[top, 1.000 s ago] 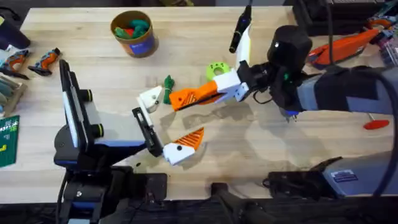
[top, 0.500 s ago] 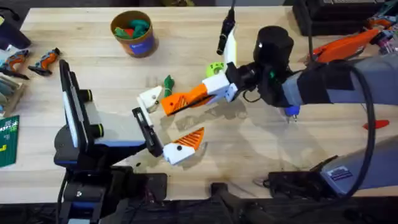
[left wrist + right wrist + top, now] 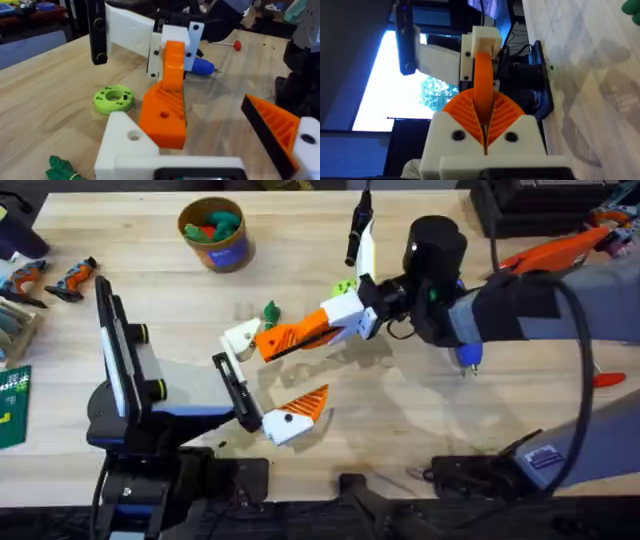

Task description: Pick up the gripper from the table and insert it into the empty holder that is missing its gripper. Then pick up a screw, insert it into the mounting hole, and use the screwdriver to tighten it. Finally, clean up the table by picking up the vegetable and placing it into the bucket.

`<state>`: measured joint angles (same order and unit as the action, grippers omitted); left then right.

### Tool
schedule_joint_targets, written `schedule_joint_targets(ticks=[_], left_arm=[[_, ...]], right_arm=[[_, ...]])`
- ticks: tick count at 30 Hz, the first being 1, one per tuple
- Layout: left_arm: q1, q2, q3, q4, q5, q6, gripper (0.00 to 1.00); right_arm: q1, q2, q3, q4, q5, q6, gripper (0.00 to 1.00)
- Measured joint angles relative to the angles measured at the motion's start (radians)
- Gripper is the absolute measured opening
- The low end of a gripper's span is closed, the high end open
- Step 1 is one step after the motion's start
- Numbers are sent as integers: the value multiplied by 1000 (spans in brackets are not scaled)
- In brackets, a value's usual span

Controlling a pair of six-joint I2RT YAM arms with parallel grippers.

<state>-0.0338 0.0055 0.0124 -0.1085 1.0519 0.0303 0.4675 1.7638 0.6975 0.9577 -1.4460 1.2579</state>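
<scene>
The right gripper [image 3: 318, 329] is clamped on the small orange wedge-shaped gripper [image 3: 282, 340], its white fingers with orange ribbed pads pressed flat against the wedge's two sides, as the right wrist view shows [image 3: 482, 82]. From the left wrist camera, the wedge [image 3: 162, 115] hangs below the right fingers and its lower end touches the bare white holder [image 3: 125, 145], which has a round hole in its face.

That holder is one finger of the left gripper [image 3: 270, 375], whose jaws stand wide apart. Its other finger carries an orange ribbed pad [image 3: 275, 127], well to the side of the wedge.

The slim dark-green knobbly toy vegetable [image 3: 271, 313] lies on the light wooden table [image 3: 150, 290] just beyond the holder and close beside the held wedge. A lime-green round disc [image 3: 345, 286] sits on the far side of the right gripper, near it. The chunky bright-blue screwdriver [image 3: 466, 358] lies behind the right gripper, partly under the right arm. The round cup-like bucket [image 3: 232, 250], with a blue side and a tan rim, stands well apart from both grippers, past the vegetable.
</scene>
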Motion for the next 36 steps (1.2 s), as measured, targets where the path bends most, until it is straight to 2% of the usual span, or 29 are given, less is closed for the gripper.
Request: schedule_joint_targets(ticks=[25, 36], left_arm=[[4, 0, 0, 0, -4, 8, 985], [6, 0, 0, 0, -8, 7, 985]], right_arm=[[25, 17, 35, -3, 6, 7, 11], [52, 28, 41, -5, 58, 15, 11]])
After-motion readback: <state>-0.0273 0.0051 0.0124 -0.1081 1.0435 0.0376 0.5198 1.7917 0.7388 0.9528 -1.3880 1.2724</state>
